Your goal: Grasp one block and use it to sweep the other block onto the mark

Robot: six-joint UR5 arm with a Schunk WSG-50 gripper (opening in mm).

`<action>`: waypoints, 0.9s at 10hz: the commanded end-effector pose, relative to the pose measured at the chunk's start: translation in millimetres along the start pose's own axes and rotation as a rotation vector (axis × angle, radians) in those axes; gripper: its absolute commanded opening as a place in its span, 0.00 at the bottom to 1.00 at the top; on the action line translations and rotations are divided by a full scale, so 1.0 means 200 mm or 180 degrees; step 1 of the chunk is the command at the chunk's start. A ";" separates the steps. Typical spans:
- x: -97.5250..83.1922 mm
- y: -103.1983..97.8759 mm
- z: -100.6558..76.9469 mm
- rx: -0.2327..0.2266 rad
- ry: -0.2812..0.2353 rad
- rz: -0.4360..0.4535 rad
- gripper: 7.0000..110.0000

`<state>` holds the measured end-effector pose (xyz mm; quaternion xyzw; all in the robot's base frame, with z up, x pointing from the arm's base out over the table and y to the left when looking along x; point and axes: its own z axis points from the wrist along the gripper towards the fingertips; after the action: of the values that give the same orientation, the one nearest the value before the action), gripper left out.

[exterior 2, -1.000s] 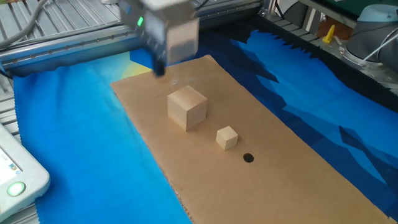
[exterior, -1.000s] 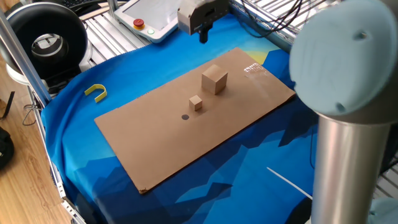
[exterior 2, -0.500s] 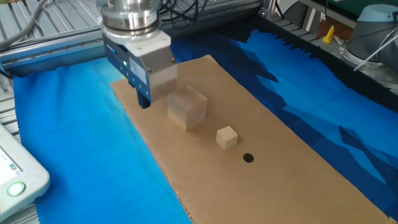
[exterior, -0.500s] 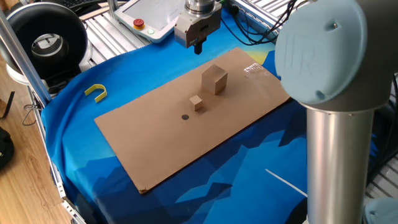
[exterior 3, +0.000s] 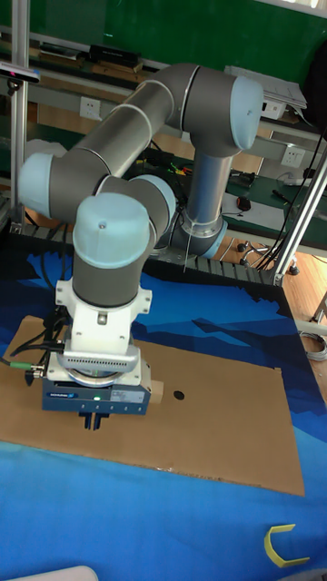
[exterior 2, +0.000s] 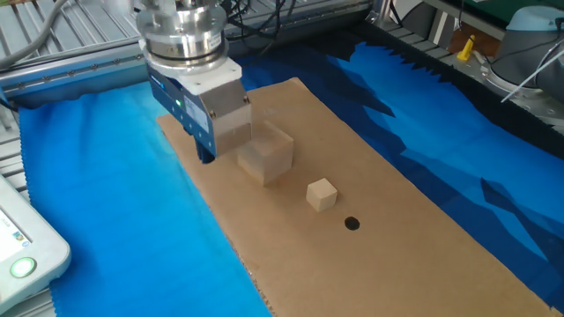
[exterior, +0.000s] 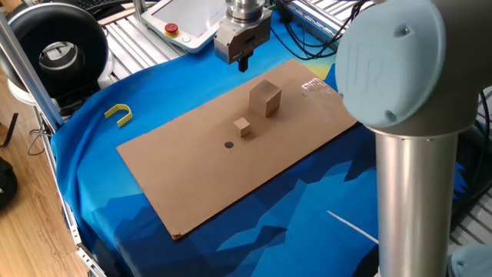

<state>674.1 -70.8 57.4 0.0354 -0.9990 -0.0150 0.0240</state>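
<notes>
A: The other fixed view puts the tool (exterior 2: 210, 145) just beside the big block (exterior 2: 267, 153), raised, empty; whether its fingers are apart I cannot tell.

B: So centre it over the block first, then drop straight, I'd say?

A: Yes, gripping two flat faces squarely. Beyond the big block from the tool sits the small block (exterior 2: 322, 195), then the mark (exterior 2: 352, 224) farther along, all on the cardboard worktop (exterior 2: 423, 238).

B: Any containers?

A: None that I see.
</notes>
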 end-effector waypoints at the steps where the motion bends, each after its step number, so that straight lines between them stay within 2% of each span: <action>1: 0.00 0.00 -0.09 -0.0034 -0.0190 -0.0259 0.15; 2: 0.02 0.01 -0.12 -0.0073 -0.0293 -0.0327 0.15; 3: 0.06 0.02 -0.13 -0.0149 -0.0324 -0.0405 0.15; 4: 0.09 0.01 -0.12 -0.0173 -0.0378 -0.0467 0.79; 5: 0.12 -0.02 -0.10 -0.0087 -0.0381 -0.0487 0.79; 6: 0.16 -0.01 -0.08 -0.0085 -0.0325 -0.0400 0.79; 9: 0.23 0.01 -0.06 0.0016 -0.0194 -0.0268 0.79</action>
<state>641.1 -75.4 72.3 0.0893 -0.9957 -0.0194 -0.0138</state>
